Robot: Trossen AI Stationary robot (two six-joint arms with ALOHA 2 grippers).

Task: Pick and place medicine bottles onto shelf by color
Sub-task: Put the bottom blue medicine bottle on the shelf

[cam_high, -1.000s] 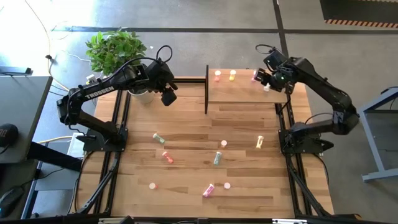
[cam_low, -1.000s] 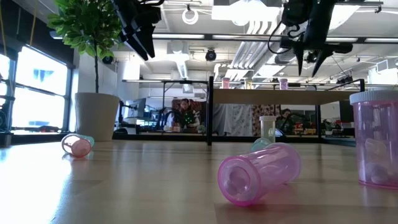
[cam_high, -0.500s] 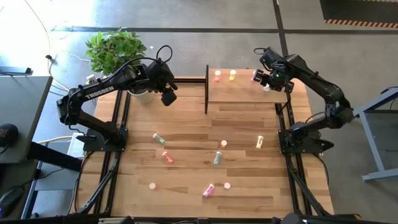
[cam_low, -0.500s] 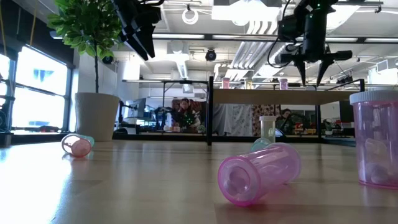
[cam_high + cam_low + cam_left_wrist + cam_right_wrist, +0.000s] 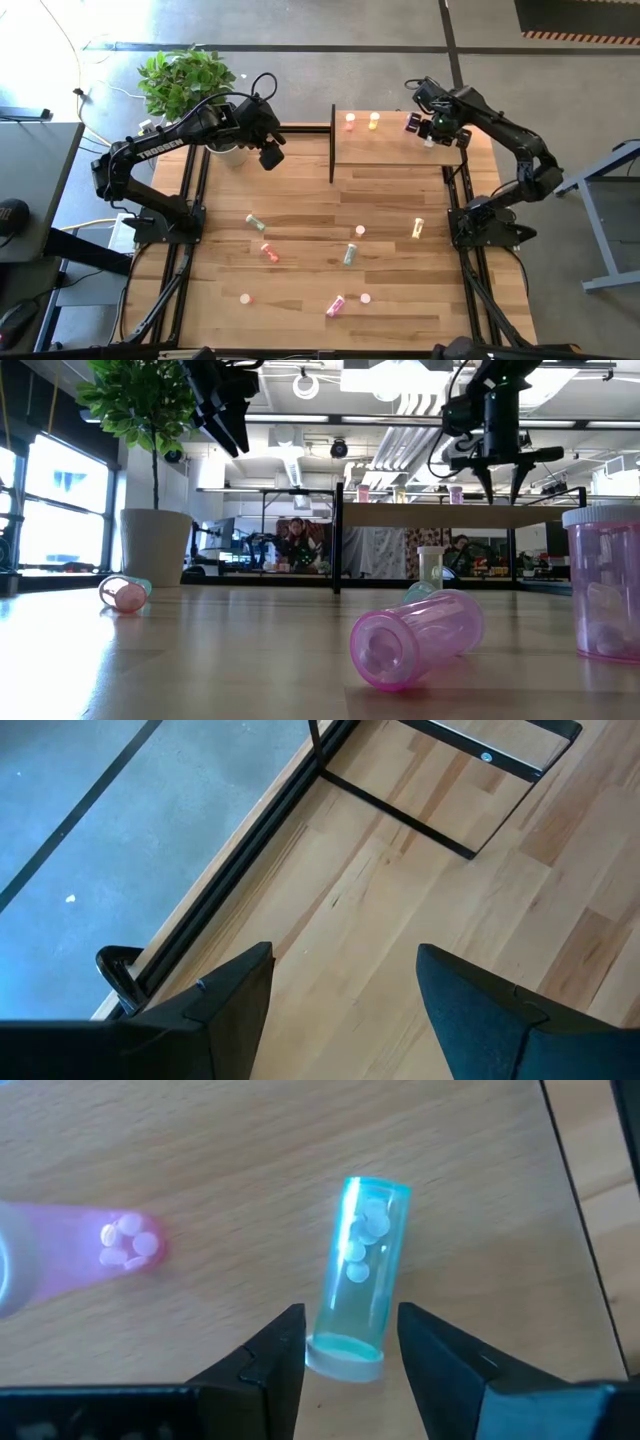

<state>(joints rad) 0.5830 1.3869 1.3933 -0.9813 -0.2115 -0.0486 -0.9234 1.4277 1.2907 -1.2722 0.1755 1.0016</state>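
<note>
From above, my right gripper (image 5: 428, 128) hangs over the light-wood shelf's (image 5: 390, 150) right end; my left gripper (image 5: 270, 155) waits, jaws wide, near the desk's back-left corner. At my right wrist, half-open fingers (image 5: 268, 1360) flank, without pinching, the pale green pill bottle (image 5: 355, 1280) lying on its side, its length running straight away from them.

Grey concrete floor (image 5: 330, 25) around the table, crossed by dark lines; black-and-orange hazard strip (image 5: 580, 36) at far right. Potted green plant (image 5: 183, 80) at the table's far left, in a pale pot (image 5: 154, 546). Grey desk (image 5: 30, 190) at left. Bright windows (image 5: 55, 505) on the left wall. Open ceiling with white ducts and pipes (image 5: 400, 405). Seated person (image 5: 297, 546) among far workbenches.
</note>
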